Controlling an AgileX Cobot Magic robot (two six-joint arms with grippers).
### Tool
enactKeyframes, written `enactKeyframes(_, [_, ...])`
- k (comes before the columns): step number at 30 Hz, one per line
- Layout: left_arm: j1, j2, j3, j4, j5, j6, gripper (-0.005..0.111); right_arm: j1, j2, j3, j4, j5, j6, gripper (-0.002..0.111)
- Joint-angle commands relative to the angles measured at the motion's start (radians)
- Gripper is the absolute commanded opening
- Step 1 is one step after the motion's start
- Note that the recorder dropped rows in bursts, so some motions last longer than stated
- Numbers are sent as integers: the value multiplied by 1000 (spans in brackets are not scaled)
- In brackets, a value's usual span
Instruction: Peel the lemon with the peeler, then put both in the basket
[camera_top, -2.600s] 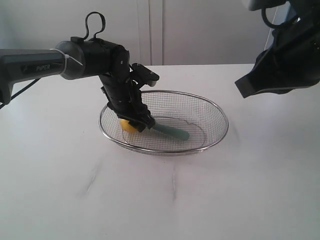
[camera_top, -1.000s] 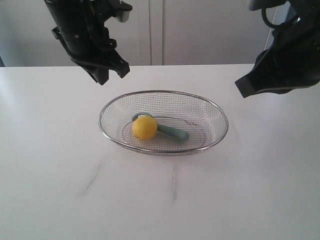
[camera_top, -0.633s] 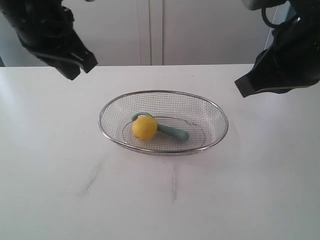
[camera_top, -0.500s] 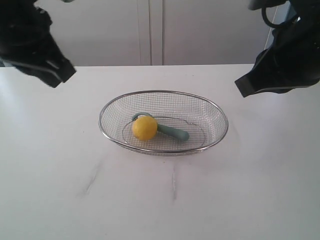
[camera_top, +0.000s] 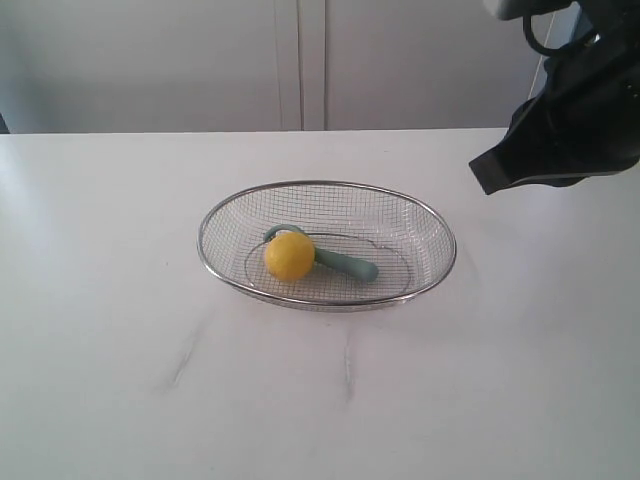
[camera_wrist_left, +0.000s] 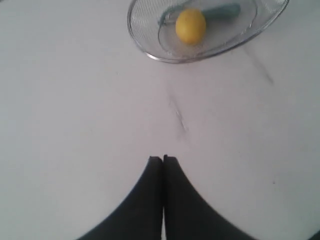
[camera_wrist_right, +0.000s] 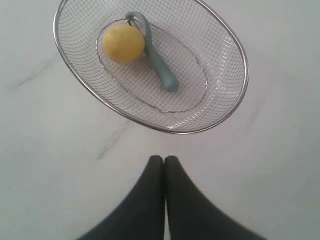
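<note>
The wire-mesh basket (camera_top: 327, 300) stands mid-table. Inside it the yellow lemon (camera_top: 290, 256) rests on the blade end of the teal peeler (camera_top: 347, 264). Both also show in the right wrist view, the lemon (camera_wrist_right: 123, 43) beside the peeler (camera_wrist_right: 159, 67) within the basket (camera_wrist_right: 235, 50), and in the left wrist view, the lemon (camera_wrist_left: 190, 26), peeler (camera_wrist_left: 220, 10) and basket (camera_wrist_left: 150, 52). My left gripper (camera_wrist_left: 163, 158) is shut, empty, over bare table far from the basket, out of the exterior view. My right gripper (camera_wrist_right: 163, 158) is shut, empty, held above the table near the basket.
The white table (camera_top: 120, 330) has faint grey streaks (camera_top: 184, 357) in front of the basket. The right arm's dark body (camera_top: 570, 120) hangs at the upper right. A pale cabinet wall (camera_top: 300, 60) stands behind the table.
The left arm rose from the basket, leaving the lemon on the peeler, swung away to the left and left the exterior view. The right arm stayed still.
</note>
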Motion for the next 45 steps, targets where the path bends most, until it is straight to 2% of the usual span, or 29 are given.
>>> enactKeyframes(1, [-2, -156, 104, -19, -106, -21, 0, 1, -4, 2, 1, -7, -1, 0])
enactKeyframes(4, [-2, -200, 188, -16, -182, -21, 0, 1, -4, 2, 1, -7, -1, 0])
enactKeyframes(7, [-2, -205, 223, -16, -189, -21, 0, 1, -4, 2, 1, -7, -1, 0])
enactKeyframes(29, [-2, -205, 229, -23, -202, -19, 0, 1, -4, 2, 1, -7, -1, 0])
enactKeyframes(32, [-2, -214, 230, -44, -210, -59, 0, 1, -4, 2, 1, -7, -1, 0])
enactKeyframes(34, [-2, -225, 242, -92, -279, -135, 0, 1, -4, 2, 1, -7, -1, 0])
enactKeyframes(38, [-2, -263, 320, -113, -566, -147, 0, 1, -4, 2, 1, -7, -1, 0])
enactKeyframes(45, [-2, -308, 593, -113, -1085, -151, 0, 1, -4, 2, 1, -9, -1, 0])
